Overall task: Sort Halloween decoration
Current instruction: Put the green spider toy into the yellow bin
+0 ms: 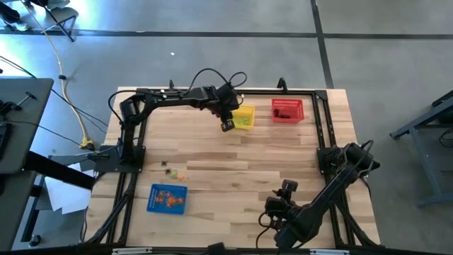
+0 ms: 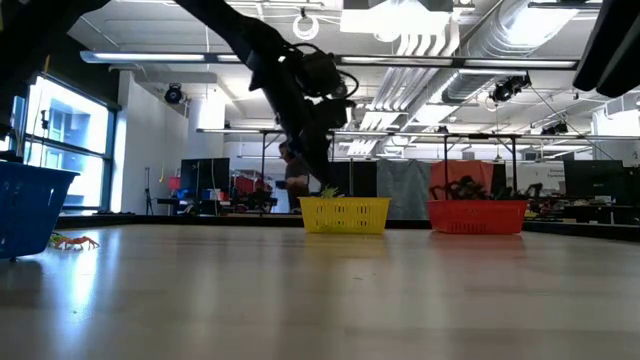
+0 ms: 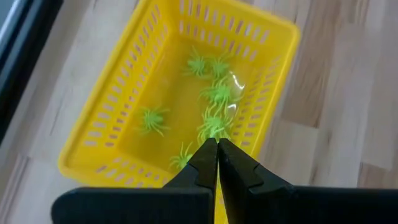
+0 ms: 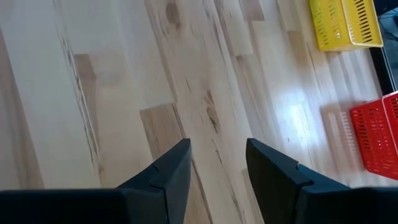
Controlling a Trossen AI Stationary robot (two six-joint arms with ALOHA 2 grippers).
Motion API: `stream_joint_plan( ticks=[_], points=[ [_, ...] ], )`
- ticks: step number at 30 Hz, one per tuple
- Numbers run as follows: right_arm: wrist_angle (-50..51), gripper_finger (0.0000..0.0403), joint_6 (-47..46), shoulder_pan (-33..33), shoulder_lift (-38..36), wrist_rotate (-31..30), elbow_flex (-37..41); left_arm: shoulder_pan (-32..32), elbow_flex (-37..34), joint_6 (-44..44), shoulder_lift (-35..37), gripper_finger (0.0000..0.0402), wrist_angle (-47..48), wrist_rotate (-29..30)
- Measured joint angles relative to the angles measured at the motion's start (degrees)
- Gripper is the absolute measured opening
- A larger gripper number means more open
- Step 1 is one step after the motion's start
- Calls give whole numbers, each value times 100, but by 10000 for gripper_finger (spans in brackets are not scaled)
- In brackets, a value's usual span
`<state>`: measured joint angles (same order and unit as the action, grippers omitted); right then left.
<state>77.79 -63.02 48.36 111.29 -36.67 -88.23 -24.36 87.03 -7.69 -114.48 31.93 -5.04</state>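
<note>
My left gripper (image 1: 227,126) (image 3: 217,144) hangs over the near left part of the yellow mesh basket (image 1: 245,117) (image 3: 112,118), shut, with a light green spider trinket (image 3: 211,126) at its fingertips. Several more light green spiders (image 3: 152,119) lie on the basket's floor. A few loose trinkets (image 1: 172,170), orange and dark, lie on the table at the left. The blue basket (image 1: 168,198) holds orange trinkets, and the red basket (image 1: 287,110) holds dark ones. My right gripper (image 1: 287,188) (image 4: 217,162) waits open above bare wood at the near right. My left gripper seems to pinch the light green spider (image 3: 212,129) between its fingertips, slanting down from the table's left. The fingers hide the place of contact. In the low view a bit of green (image 2: 328,190) shows by the fingertips, just above the yellow basket's rim, clear of the basket.
The red basket (image 2: 477,216) stands to the right of the yellow one (image 2: 345,215) at the far edge. The blue basket (image 2: 25,210) stands near the front left, an orange trinket (image 2: 70,241) beside it. A black frame (image 1: 322,120) borders the table.
</note>
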Motion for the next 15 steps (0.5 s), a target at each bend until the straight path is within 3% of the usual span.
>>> stream_joint_plan(
  ticks=[15],
  points=[
    [-176, 149, 0, 39, -5, -17, 0, 0, -105, 560, -2, 9, -95, 39]
  ],
)
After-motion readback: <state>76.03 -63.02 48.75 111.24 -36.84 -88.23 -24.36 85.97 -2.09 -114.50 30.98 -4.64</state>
